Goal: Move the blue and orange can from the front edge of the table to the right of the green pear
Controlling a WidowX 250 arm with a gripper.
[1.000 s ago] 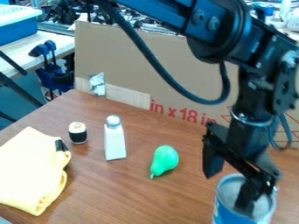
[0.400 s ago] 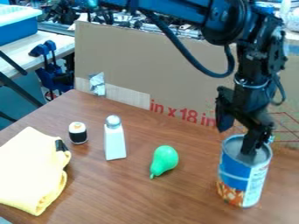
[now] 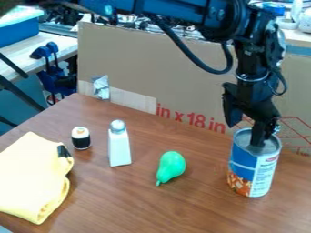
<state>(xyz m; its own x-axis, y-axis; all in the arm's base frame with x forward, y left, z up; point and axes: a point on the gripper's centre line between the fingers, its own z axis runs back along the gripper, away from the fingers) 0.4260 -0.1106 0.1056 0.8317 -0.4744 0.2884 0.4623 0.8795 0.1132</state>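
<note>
Can (image 3: 244, 160), upright at four o'clock on the table (image 3: 176, 205): open top, grey interior, blue-and-white label, orange food picture low down. Arm (image 3: 215, 16) enters at twelve, bends, and points down; gripper (image 3: 260, 139) is pinched on the can at its mouth, partly inside. From the can, pear (image 3: 171, 165), shaker (image 3: 119, 148), sushi (image 3: 81, 138) and yellow cloth (image 3: 30, 175) lie around nine. Cardboard (image 3: 182, 68) blocks twelve.
</note>
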